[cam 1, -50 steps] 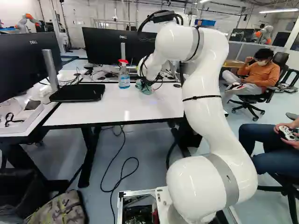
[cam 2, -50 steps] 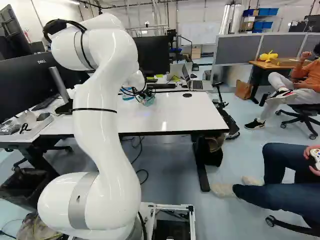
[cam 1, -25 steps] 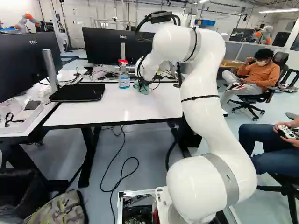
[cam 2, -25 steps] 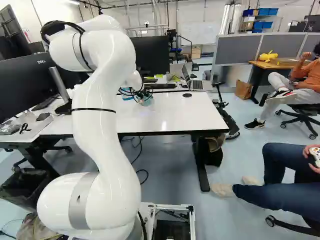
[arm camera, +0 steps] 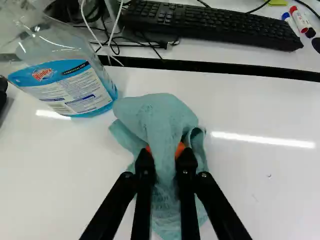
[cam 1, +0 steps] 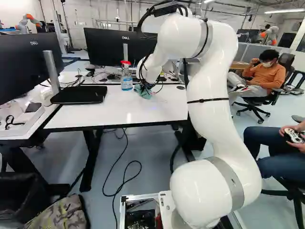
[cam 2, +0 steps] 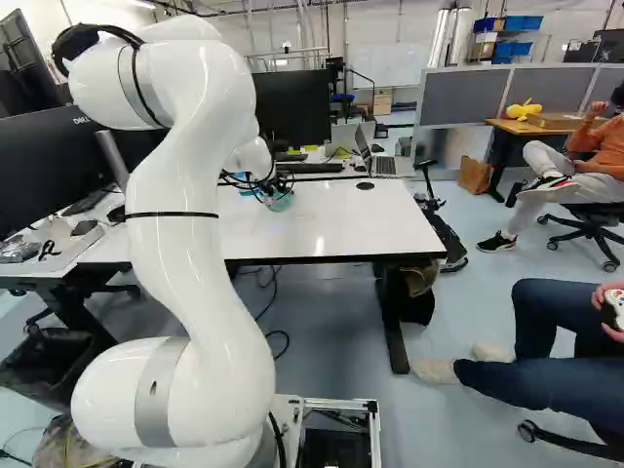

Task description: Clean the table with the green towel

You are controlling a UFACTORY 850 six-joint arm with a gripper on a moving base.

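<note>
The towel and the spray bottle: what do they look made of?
Towel: soft cloth, perhaps microfibre or cotton, matte, slumping in loose folds. Spray bottle: probably glossy clear plastic; blue liquid shows through and light glints off its shoulder.

Glossy white table [cam 1: 114,107] (matt cloth towel [arm camera: 162,120] atop).

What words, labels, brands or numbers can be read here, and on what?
"DELL": wide black monitor, left edge of the left base view.
"DELL": black monitor beyond the white table.
Blue-and-white label, clear plastic bottle of blue liquid: too blurred to read surely.
</note>
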